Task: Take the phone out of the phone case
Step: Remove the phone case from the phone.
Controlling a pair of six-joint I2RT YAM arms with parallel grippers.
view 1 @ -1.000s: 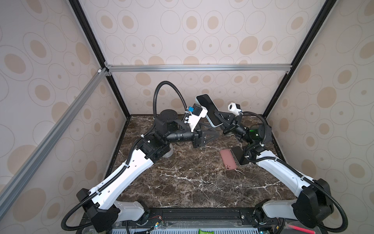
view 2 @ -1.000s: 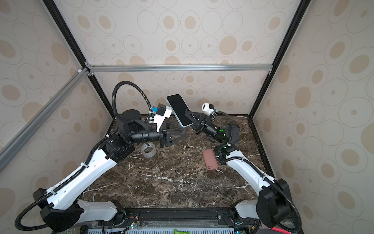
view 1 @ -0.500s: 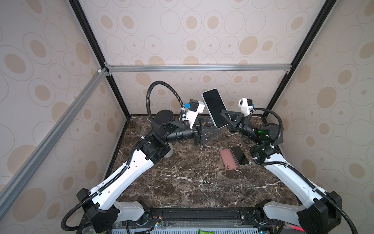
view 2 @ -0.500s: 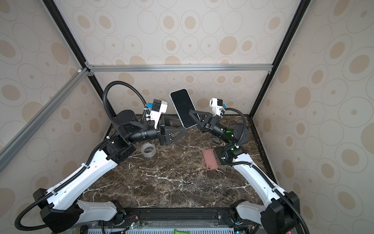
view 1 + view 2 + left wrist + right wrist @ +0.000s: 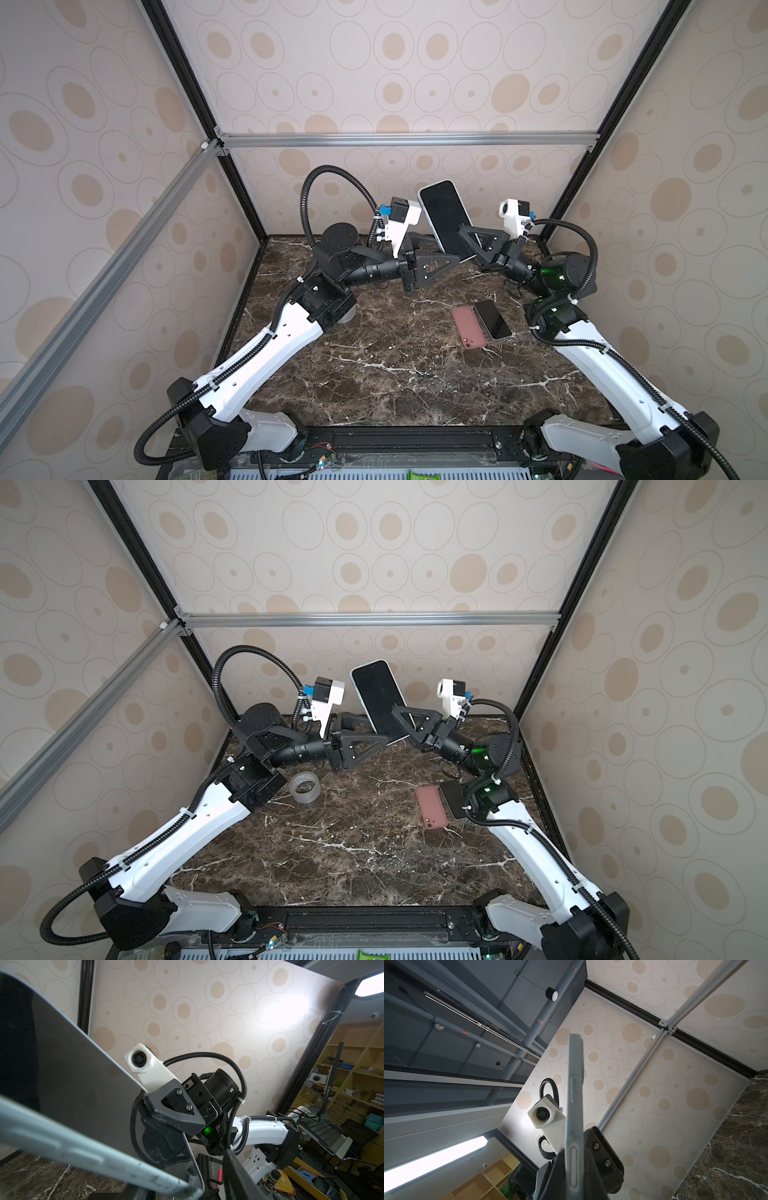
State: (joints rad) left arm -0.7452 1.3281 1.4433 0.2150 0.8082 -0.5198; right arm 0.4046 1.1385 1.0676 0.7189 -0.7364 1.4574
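- Step in hand: getting a purchase on the case. The cased phone is whole, with the pale blue-grey case seated all round it
- Position: cased phone held tilted upright in the air above the far edge of the table, right of middle, with its dark screen toward both top views
- Right gripper: clamped on the lower part of the cased phone, one finger across the screen, one behind
- Left gripper: jaws apart, straddling the lower corner of the cased phone; the left wrist view shows a gap on one side, and contact elsewhere cannot be told
- Next move, as I judge it: the left jaws should close on the case rim only, clear of the glass, then peel it back while the right holds firm. The right's clamp spans phone and case together, so a regrip may be needed
- Count, phones: two, one cased in the air and one black phone flat near the right edge
- Count, cases: two, the pale one and a pink case alongside the black phone, seemingly empty
- Count, tape roll: one, toward the left edge
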